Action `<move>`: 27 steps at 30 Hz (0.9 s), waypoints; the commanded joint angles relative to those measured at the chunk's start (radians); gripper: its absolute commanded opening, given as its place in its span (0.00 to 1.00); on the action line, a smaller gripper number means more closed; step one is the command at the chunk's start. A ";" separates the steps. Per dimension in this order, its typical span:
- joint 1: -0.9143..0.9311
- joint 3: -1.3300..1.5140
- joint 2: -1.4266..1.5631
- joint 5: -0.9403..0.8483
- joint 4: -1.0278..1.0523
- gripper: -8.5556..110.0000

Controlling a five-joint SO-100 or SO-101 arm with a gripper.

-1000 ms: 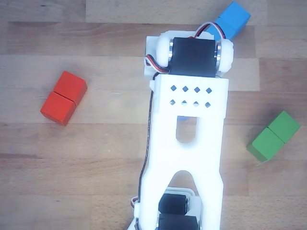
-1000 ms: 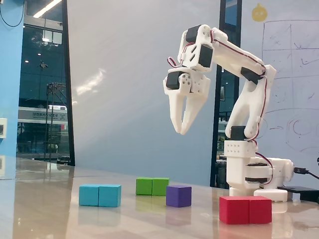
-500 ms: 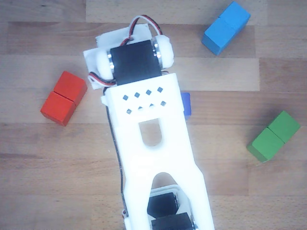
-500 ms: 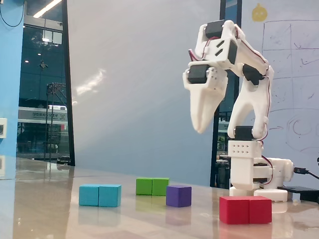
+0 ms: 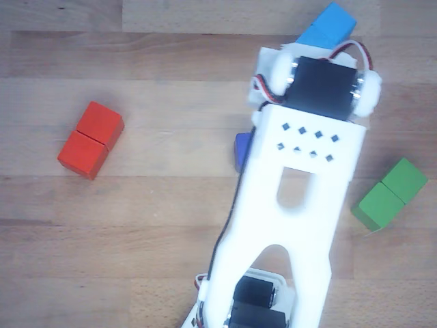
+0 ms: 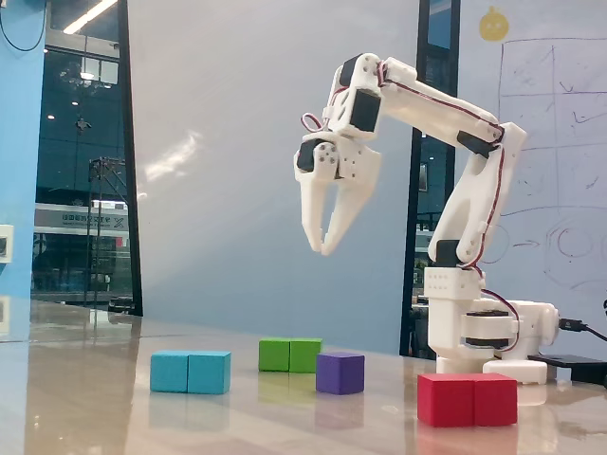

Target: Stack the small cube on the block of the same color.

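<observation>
The small cube (image 6: 340, 373) rests on the table in the fixed view, where it looks violet-blue. In the other view only its left edge (image 5: 240, 149) shows beside the arm. The sky-blue block (image 6: 190, 372) lies to its left, apart from it, and its far end (image 5: 331, 27) shows above the arm's wrist in the other view. My gripper (image 6: 321, 250) hangs high over the table, roughly above the small cube, pointing down. Its fingertips meet and hold nothing. In the other view the white arm (image 5: 293, 205) hides the fingers.
A red oblong block (image 5: 91, 139) lies at the left of the other view and a green one (image 5: 390, 194) at the right. In the fixed view the green block (image 6: 290, 354) sits behind the small cube and the red block (image 6: 468, 399) in front of the arm's base (image 6: 479, 332).
The arm swung away from the sky-blue block and has now swung back toward it. In the fixed view the gripper moved left. No block moved.
</observation>
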 commanded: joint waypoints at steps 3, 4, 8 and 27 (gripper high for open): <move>-0.322 -0.092 0.008 0.005 0.005 0.07; -0.362 -0.092 0.006 0.005 0.005 0.07; -0.388 -0.092 0.006 0.005 0.005 0.07; 0.080 -0.091 0.006 0.003 0.005 0.07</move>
